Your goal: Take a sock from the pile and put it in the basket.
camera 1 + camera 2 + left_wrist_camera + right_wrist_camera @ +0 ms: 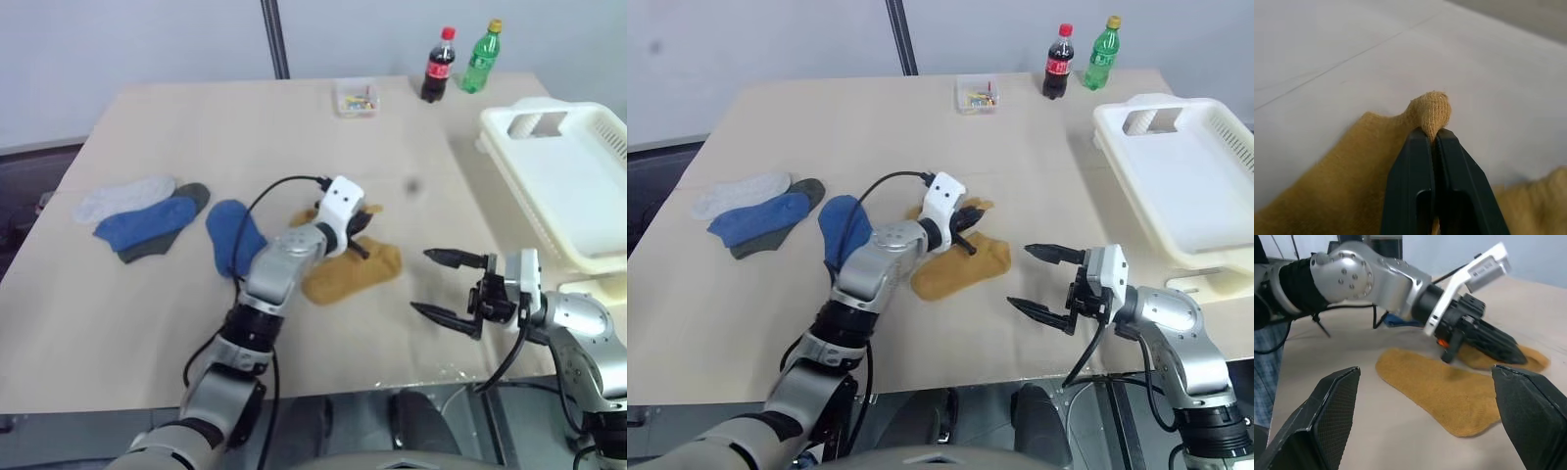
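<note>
Left jaws pinching a sock, basket off to the far right.

Your left gripper (pixel 1434 139) has its jaws pressed together on a fold of the yellow sock (pixel 355 274), which lies mid-counter, right of the pile (pixel 147 217). Lift clear before swinging right, so the toe doesn't drag. The right gripper (pixel 449 289) waits with jaws spread, between sock and basket (pixel 578 186); hand over there or go round it.

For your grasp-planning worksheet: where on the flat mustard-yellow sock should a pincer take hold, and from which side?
Pinch a raised fold of the sock from above: it lies flat on the table, offering no edge to slip under. The left pincer already does this, shut on a bunched nub.
</note>
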